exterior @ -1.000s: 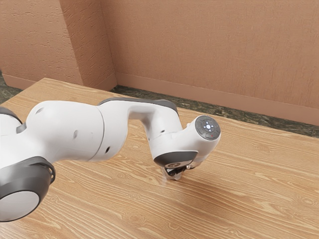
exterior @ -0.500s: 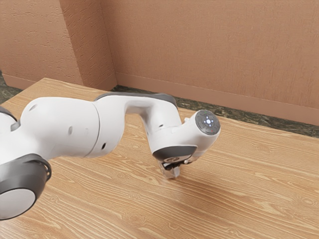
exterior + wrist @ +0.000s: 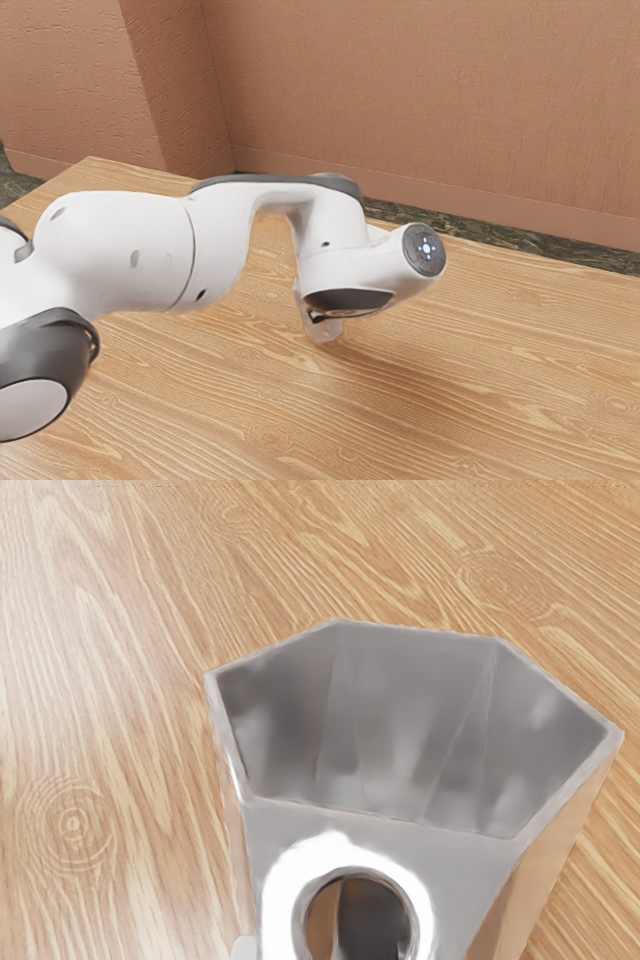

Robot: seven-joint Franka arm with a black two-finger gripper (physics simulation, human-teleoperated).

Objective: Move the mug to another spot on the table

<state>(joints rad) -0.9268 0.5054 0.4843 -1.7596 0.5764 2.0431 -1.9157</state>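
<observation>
The wooden table [image 3: 520, 380] is being spanned from the exterior view's left by the white arm [image 3: 130, 260], which is being bent at the elbow and brought down low over the boards, with a brown wall [image 3: 420, 90] standing behind.

Under the arm's hand, a pale silvery mug [image 3: 322, 328] is being shown in the exterior view, near the middle of the table and seemingly touching the wood. Whether it is being lifted cannot be told. In the wrist view the mug [image 3: 400, 740] is being looked into from above: its mouth is six-sided, its inner walls are grey and shiny, and its ring-shaped handle [image 3: 285, 880] is being turned toward the hand. Bare wood grain is being seen all around it.

The gripper [image 3: 328, 320] is being held right at the mug, tucked beneath the wrist. Whether the jaws are released, clenched or grasping the mug cannot be told.

Compared with a second ago, the hand is being carried toward the exterior view's left and a little farther from the camera. The dark gripper parts that were sticking out below the wrist are now being covered, and the pale mug is being seen there in their place.
</observation>
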